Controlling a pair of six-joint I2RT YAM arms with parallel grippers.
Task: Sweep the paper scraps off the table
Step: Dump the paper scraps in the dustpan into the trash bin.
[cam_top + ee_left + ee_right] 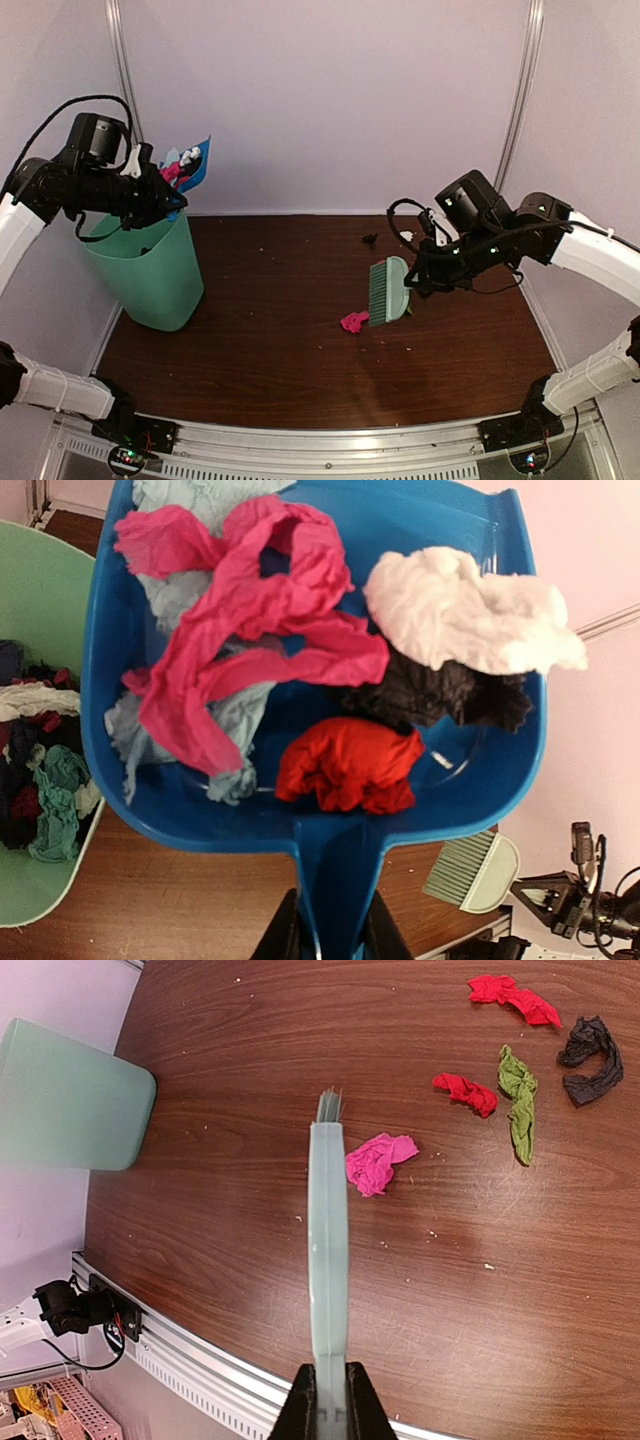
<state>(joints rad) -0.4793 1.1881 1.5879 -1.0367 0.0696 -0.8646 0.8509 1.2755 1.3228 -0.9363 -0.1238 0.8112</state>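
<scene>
My left gripper (158,197) (335,935) is shut on the handle of the blue dustpan (195,165) (500,750), which it holds above the mint-green bin (150,270). The pan carries paper scraps: pink (250,600), white (470,610), black (440,695), red (350,765) and pale cyan. My right gripper (420,275) (328,1400) is shut on the pale green hand brush (390,290) (327,1240), held over the table (250,350). A pink scrap (353,321) (378,1160) lies beside its bristles. Red (465,1092), green (517,1100), black (590,1055) and another red (515,998) scrap lie farther off.
The bin (40,630) (70,1100) stands at the table's left and holds several scraps. A small black scrap (369,238) lies near the back wall. The silver frame edge (330,440) (190,1360) runs along the near side. Tiny crumbs dot the wood.
</scene>
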